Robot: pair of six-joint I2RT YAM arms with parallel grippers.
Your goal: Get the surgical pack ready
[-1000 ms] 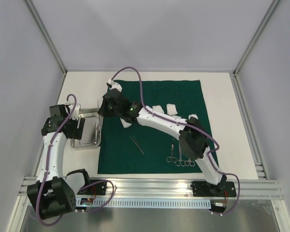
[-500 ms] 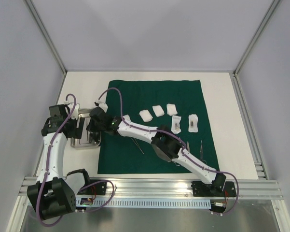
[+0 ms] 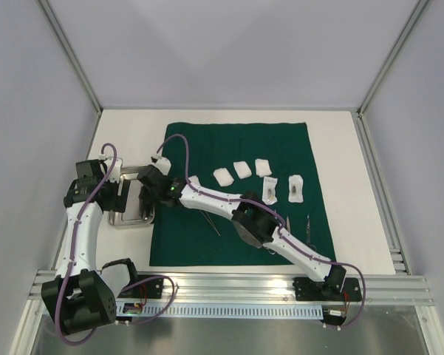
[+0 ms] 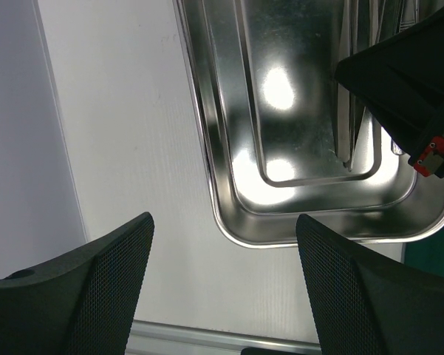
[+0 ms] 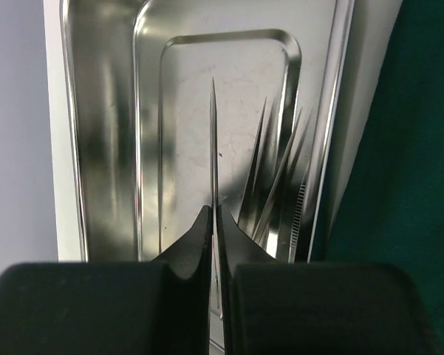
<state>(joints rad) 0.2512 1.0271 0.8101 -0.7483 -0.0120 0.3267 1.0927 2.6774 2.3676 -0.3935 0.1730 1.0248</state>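
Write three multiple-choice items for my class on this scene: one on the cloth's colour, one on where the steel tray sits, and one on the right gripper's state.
1. What colour is the large square cloth drape? A dark green; B blue; C red.
2. Where is the small rectangular steel tray? A in the drape's middle; B on the white table, beside the drape's left edge; C at the table's right edge.
3. How is the right gripper? A open, empty; B shut, empty; C shut on a slim pointed metal instrument.
Answers: 1 A, the top view shows green; 2 B, the tray lies left of the drape; 3 C, the wrist view shows the fingers pinching the instrument.
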